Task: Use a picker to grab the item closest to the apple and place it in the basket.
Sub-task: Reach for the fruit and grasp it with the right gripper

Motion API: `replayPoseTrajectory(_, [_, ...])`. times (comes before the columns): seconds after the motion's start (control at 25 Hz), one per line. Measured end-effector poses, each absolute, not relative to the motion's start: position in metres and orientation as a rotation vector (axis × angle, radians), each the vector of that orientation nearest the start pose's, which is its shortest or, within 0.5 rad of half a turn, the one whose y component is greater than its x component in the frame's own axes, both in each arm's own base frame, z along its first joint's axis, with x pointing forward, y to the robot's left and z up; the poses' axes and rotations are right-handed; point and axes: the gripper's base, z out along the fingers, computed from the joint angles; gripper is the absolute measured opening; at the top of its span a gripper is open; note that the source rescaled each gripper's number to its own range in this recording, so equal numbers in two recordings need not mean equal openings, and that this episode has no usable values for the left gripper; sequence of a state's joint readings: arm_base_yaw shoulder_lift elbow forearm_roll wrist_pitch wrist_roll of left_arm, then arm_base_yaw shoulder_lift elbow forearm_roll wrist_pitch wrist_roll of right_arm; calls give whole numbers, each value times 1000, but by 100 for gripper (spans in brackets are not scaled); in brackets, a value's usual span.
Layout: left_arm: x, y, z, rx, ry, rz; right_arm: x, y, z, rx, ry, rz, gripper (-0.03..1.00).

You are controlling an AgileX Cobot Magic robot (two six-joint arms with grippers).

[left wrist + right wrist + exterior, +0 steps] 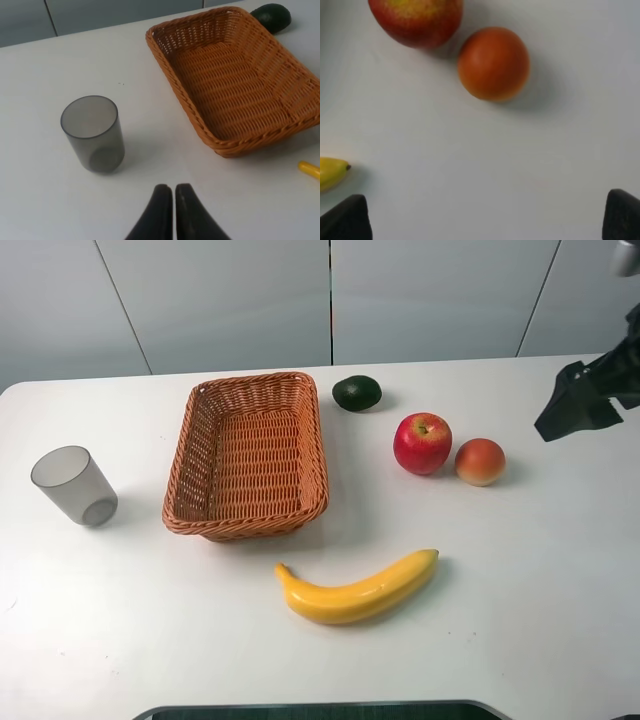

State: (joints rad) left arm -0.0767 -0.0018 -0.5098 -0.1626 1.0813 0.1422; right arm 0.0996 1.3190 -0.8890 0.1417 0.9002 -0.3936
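white tabletop (pixel 520 590), grey wall panels (pixel 430 300) on the far side; i see left pincer (pixel 174 199) pinched together, empty, right pincer (pixel 485 215) gaping wide, empty.

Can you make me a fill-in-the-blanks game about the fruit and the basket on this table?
1. The fruit sitting closest to the apple is the ____.
2. The wicker basket is ____ inside.
3. The banana is coloured ____.
4. The right end effector is open, but the left end effector is ____.

Missing words: peach; empty; yellow; shut.
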Motion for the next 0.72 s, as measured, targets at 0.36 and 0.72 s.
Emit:
replayPoseTrajectory(0.36, [-9, -12, 279, 236, 2032, -153, 297, 61, 216, -845, 2778, 151, 100])
replayPoseTrajectory(0.72, [-9, -12, 279, 236, 2032, -153, 324, 72, 174, -1127, 2697, 222, 100])
